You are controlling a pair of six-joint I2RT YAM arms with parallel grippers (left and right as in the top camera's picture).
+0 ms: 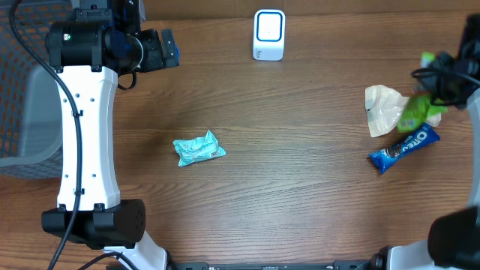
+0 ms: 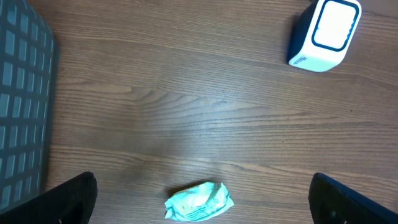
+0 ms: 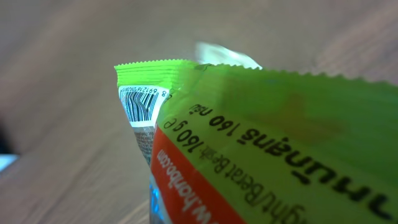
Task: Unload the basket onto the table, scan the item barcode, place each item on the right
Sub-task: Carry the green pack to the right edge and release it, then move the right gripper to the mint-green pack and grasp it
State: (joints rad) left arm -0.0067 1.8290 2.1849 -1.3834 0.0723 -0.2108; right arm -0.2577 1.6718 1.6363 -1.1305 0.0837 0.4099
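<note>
Right gripper: clenched on the green packet, at the right edge of the desk. In the right wrist view: packet close to the lens, serrated edge uppermost, barcode exposed at the upper left corner, printed text upside down. In the overhead view: packet overlapping the pale bag, with the blue Oreo pack just beside that bag on the desk. Left gripper: released, 2 fingers spread wide at the lower corners of the left wrist view, holding nothing, hovering over the far left part of the desk. White scanner at the far edge, mid-desk, well apart from the green packet. Teal packet flat on the desk, between the 2 arms. Grey mesh basket at the left edge.
</note>
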